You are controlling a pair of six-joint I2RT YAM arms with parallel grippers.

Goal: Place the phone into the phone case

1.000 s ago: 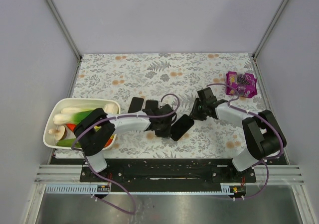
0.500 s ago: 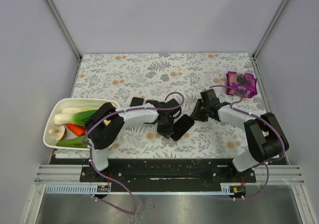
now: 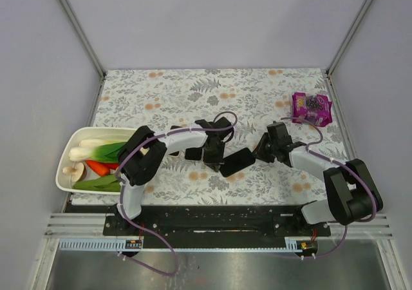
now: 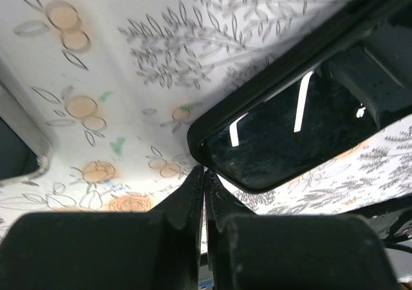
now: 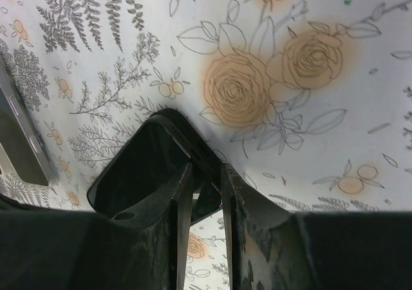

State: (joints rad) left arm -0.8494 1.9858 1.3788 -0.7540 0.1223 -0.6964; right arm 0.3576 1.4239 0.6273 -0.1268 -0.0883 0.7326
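A black phone case (image 3: 236, 162) lies on the flowered mat between my two grippers. In the left wrist view (image 4: 290, 122) a glossy dark screen shows inside its raised rim. My left gripper (image 3: 211, 153) is shut and empty, its tips (image 4: 205, 172) touching the case's near-left corner. My right gripper (image 3: 261, 152) is at the case's right end. In the right wrist view (image 5: 206, 171) its fingers (image 5: 183, 193) are closed on the case's end wall (image 5: 193, 151).
A white tub (image 3: 77, 135) of vegetables stands at the left edge. A purple packet (image 3: 311, 108) lies at the back right. Another dark device (image 3: 193, 153) lies under the left arm, and a silver-rimmed one shows in the wrist views (image 4: 16, 151) (image 5: 22, 142).
My left gripper has stayed at the case's corner. My right gripper has shifted right and nearer with the case's end, and the case has turned a little.
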